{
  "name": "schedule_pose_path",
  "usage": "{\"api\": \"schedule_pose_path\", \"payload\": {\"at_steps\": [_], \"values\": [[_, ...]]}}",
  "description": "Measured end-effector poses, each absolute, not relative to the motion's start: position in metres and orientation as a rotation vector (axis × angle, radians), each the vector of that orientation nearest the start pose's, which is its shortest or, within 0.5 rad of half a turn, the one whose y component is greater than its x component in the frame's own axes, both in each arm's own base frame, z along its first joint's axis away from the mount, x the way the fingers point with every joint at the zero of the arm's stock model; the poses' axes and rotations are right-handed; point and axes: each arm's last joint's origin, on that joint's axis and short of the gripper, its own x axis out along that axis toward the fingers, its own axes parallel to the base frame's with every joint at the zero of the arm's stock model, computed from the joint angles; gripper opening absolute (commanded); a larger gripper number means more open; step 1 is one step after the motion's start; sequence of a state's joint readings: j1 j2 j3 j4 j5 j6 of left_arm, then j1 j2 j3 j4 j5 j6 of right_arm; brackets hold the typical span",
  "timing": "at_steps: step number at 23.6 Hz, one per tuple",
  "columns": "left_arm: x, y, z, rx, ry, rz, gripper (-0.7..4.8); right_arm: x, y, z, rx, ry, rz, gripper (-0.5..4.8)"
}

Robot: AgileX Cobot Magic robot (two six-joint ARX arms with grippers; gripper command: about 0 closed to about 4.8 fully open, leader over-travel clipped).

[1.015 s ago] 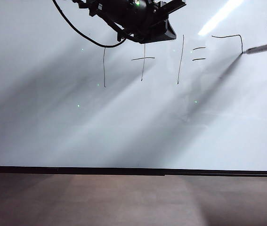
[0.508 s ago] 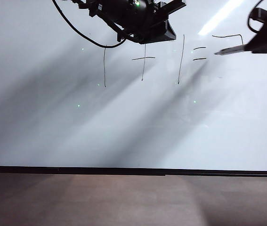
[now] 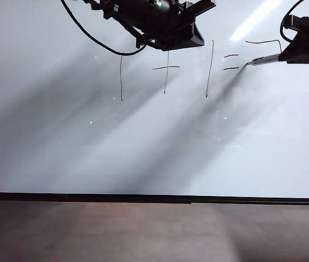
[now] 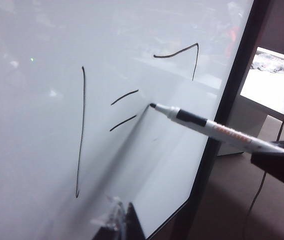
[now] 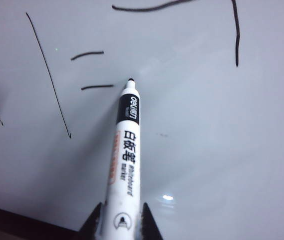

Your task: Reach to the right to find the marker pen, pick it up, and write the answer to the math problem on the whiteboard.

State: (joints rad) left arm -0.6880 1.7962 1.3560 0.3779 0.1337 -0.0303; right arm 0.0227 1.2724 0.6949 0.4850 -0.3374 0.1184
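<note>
white marker pen (image 5: 124, 165) with black band, black lettering, black tip; glossy white whiteboard (image 3: 143, 147), black frame, thin black strokes.

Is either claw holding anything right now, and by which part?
The right claw holds the marker pen by its rear end, tip toward the whiteboard. The left claw is up by the problem; no object shows in it.

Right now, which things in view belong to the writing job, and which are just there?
Belong to the job:
- marker pen, held in the right hand, tip by the equals dashes
- math problem
- answer, only its top stroke and right side drawn
- whiteboard

Just there:
- left hand, idle over the board's top
- white-topped table beyond the board's edge
</note>
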Motion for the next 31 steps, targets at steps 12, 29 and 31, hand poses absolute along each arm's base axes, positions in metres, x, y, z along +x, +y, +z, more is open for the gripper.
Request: {"api": "schedule_pose_path", "payload": {"at_steps": [12,29,31], "values": [[0.324,-0.271,0.305,-0.011,0.073,-0.820,-0.05,0.276,0.015,0.264,0.129,0.094,0.339,-0.08],[0.324,-0.271,0.304,-0.011,0.075,-0.820,-0.05,0.273,-0.036,0.263,0.146,0.099,0.233,-0.08],[0.324,-0.271,0.305,-0.011,0.075,-0.820,-0.04,0.273,-0.037,0.263,0.147,0.098,0.235,-0.09]]}}
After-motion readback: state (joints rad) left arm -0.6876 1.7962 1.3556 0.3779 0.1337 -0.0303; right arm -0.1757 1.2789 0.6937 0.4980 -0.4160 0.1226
